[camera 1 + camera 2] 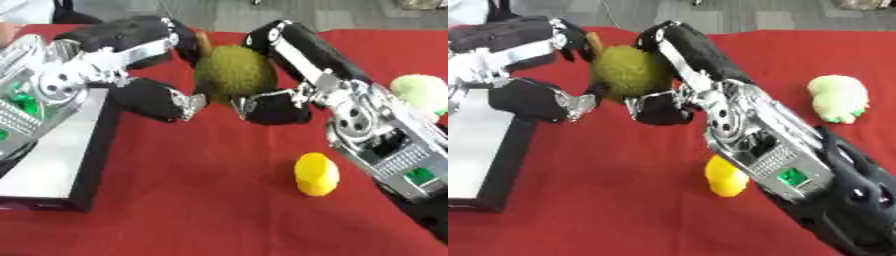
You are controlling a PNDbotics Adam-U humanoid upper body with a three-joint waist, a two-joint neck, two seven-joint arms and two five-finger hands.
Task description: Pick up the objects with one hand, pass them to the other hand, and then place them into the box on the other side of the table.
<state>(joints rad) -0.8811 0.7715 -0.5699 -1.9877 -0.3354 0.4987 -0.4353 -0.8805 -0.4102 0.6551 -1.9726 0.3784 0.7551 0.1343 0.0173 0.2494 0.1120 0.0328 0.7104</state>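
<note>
A round, rough green fruit [232, 72] hangs above the red table at the far middle, held in my right hand. My left hand [144, 52] comes in from the left, with its fingers open at the fruit's top left and its thumb [162, 102] below. My right hand [302, 60] wraps the fruit's right side from the other way, its thumb [271, 107] tucked under. A yellow lemon-like fruit [316, 174] lies on the cloth nearer me, right of centre. A pale green and white object [837, 97] rests at the right.
A black box with a pale inner floor [61, 150] stands at the left edge of the red table [201, 200]. The right forearm [772, 155] stretches across the right side, partly over the yellow fruit.
</note>
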